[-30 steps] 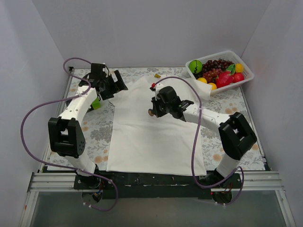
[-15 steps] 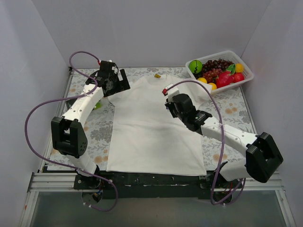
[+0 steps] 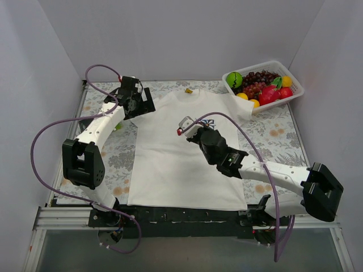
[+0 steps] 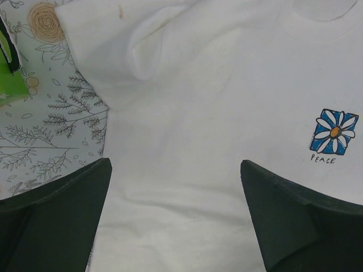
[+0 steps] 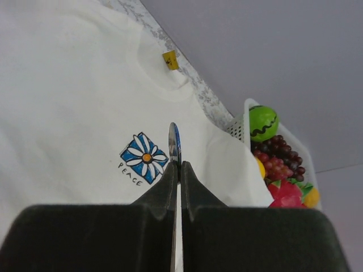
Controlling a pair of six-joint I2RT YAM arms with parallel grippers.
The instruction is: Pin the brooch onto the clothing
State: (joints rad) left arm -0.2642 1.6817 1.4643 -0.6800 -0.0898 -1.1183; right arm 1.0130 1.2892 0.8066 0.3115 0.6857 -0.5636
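The white T-shirt (image 3: 176, 164) lies flat on the table, neck away from me, yellow neck tag (image 3: 189, 90) at the collar. In the right wrist view my right gripper (image 5: 179, 164) is shut on the brooch (image 5: 174, 140), a thin disc seen edge-on, held above the shirt (image 5: 62, 102) just right of the blue flower print (image 5: 144, 157). In the top view the right gripper (image 3: 186, 126) hovers over the chest. My left gripper (image 3: 138, 102) is open and empty over the shirt's left shoulder; its view shows the shirt (image 4: 210, 102) between the jaws (image 4: 176, 164) and the print off to the right.
A white basket (image 3: 295, 85) of plastic fruit stands at the back right, also in the right wrist view (image 5: 241, 127). A green object (image 3: 116, 126) lies left of the shirt by the left arm. The tablecloth (image 3: 278, 130) is floral. White walls enclose the table.
My right arm has raised its gripper over the chest. The left gripper has barely shifted near the left sleeve.
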